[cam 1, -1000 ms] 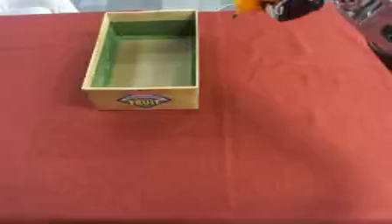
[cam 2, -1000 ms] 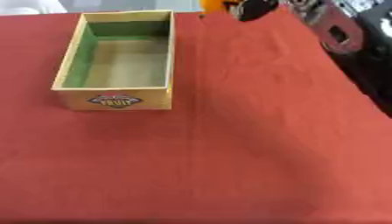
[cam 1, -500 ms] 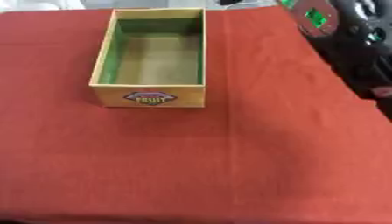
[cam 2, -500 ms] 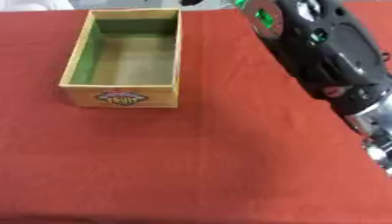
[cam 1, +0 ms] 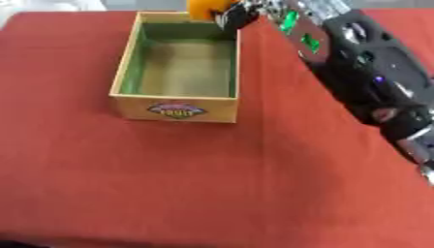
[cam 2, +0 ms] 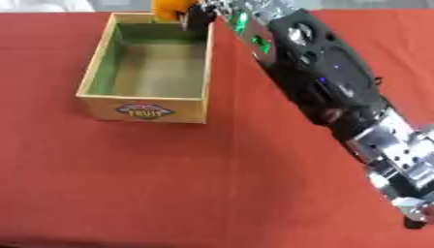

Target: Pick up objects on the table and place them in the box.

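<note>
Orange, round fruit [cam 1: 203, 7] sits in your right hand [cam 1: 236, 15], fingers curled round it, above the far right corner of the wooden box [cam 1: 127, 60]; its top is cut off by the frame in the left eye view. You see green inner walls and a printed label. In the right eye view, your black arm [cam 2: 315, 72] crosses the red tablecloth [cam 2: 169, 184] from the right edge, silver joints blurred.

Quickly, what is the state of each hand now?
Left hand: not in view.
Right hand: closed on an orange object above the box's far end.
</note>
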Robot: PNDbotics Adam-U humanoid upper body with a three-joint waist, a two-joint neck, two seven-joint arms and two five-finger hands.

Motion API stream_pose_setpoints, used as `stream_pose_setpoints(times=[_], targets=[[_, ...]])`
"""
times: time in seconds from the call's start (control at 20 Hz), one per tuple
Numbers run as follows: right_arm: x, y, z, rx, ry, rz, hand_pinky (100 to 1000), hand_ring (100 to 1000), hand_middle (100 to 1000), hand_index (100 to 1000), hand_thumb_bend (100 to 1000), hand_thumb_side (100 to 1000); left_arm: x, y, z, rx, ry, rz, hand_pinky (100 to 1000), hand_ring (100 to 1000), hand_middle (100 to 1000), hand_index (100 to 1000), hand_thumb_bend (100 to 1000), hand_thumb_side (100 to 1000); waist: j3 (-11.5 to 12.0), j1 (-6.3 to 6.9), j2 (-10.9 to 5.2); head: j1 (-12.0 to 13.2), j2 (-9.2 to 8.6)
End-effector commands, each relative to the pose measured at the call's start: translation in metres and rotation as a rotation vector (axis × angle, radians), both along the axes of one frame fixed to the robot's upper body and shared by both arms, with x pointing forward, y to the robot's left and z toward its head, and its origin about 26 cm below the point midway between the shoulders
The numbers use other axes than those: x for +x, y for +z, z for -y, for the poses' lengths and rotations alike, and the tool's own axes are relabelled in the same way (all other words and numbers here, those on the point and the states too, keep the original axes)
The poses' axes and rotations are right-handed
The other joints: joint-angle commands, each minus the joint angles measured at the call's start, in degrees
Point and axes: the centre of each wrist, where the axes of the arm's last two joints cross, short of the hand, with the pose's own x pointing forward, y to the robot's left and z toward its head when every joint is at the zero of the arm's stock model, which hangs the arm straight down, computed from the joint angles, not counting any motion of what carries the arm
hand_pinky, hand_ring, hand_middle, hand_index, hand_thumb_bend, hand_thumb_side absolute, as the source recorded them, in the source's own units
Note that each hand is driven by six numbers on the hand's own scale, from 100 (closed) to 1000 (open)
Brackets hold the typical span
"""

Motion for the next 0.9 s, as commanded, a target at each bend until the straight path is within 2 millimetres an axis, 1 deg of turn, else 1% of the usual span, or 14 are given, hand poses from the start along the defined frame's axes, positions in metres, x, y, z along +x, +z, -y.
stream_pose_setpoints(times=[0.05, 0.15, 0.2, 0.25, 0.35, 0.4, 0.55, 0.6, 0.75, 0.8, 0.85, 0.9], targets=[[0.008, -0.003, 0.001, -0.006, -0.019, -0.009, 661, 642, 396, 519, 100, 208, -0.004, 0.009, 0.0, 0.01, -0.007, 0.037, 605, 634, 705, 842, 151, 915, 0.3, 0.06, -0.95, -0.4, -0.82], [0.014, -0.014, 0.002, -0.019, -0.028, -0.042, 671, 662, 431, 538, 100, 207, -0.004, 0.01, 0.001, 0.009, -0.008, 0.039, 605, 634, 705, 842, 151, 915, 0.4, 0.03, -0.86, -0.6, -0.95], [0.016, -0.018, 0.002, -0.028, -0.03, -0.055, 679, 688, 479, 560, 100, 206, -0.004, 0.01, 0.001, 0.009, -0.009, 0.04, 605, 634, 705, 842, 151, 915, 0.4, 0.03, -0.84, -0.7, -0.96], [0.018, -0.023, 0.002, -0.037, -0.031, -0.068, 681, 698, 492, 570, 100, 206, -0.004, 0.01, 0.001, 0.009, -0.009, 0.04, 605, 634, 705, 842, 151, 915, 0.5, 0.02, -0.82, -0.8, -0.96], [0.021, -0.03, 0.002, -0.048, -0.03, -0.093, 699, 745, 559, 626, 100, 205, -0.004, 0.01, 0.001, 0.008, -0.01, 0.041, 605, 634, 705, 842, 151, 915, 0.6, 0.02, -0.77, -1.0, -1.04], [0.022, -0.033, 0.002, -0.055, -0.029, -0.107, 718, 773, 613, 691, 100, 204, -0.004, 0.01, 0.001, 0.008, -0.01, 0.041, 605, 634, 705, 842, 151, 915, 0.6, 0.02, -0.74, -1.1, -1.08], [0.025, -0.038, 0.001, -0.063, -0.02, -0.14, 748, 807, 688, 759, 100, 198, -0.004, 0.01, 0.001, 0.007, -0.011, 0.042, 605, 634, 705, 842, 151, 915, 0.7, -0.01, -0.69, -1.5, -1.11], [0.025, -0.039, 0.001, -0.066, -0.018, -0.145, 760, 822, 716, 806, 100, 216, -0.004, 0.01, 0.002, 0.007, -0.012, 0.042, 605, 634, 705, 841, 151, 915, 0.7, -0.03, -0.67, -1.6, -1.07], [0.026, -0.038, -0.001, -0.079, -0.011, -0.151, 779, 844, 757, 872, 100, 304, -0.004, 0.01, 0.001, 0.007, -0.012, 0.041, 605, 633, 704, 841, 150, 915, 0.7, -0.13, -0.66, -1.9, -0.9], [0.026, -0.037, -0.001, -0.081, -0.008, -0.151, 788, 856, 782, 921, 100, 409, -0.004, 0.01, 0.001, 0.007, -0.011, 0.04, 605, 633, 704, 841, 150, 915, 0.7, -0.14, -0.66, -1.9, -0.84], [0.026, -0.036, -0.002, -0.083, -0.005, -0.148, 791, 860, 788, 935, 100, 414, -0.004, 0.01, 0.001, 0.007, -0.011, 0.04, 605, 633, 704, 841, 150, 915, 0.7, -0.17, -0.69, -1.9, -0.77], [0.026, -0.034, -0.002, -0.086, -0.003, -0.144, 794, 862, 795, 965, 100, 462, -0.004, 0.01, 0.001, 0.007, -0.011, 0.039, 605, 633, 704, 841, 150, 915, 0.6, -0.19, -0.71, -1.9, -0.73]])
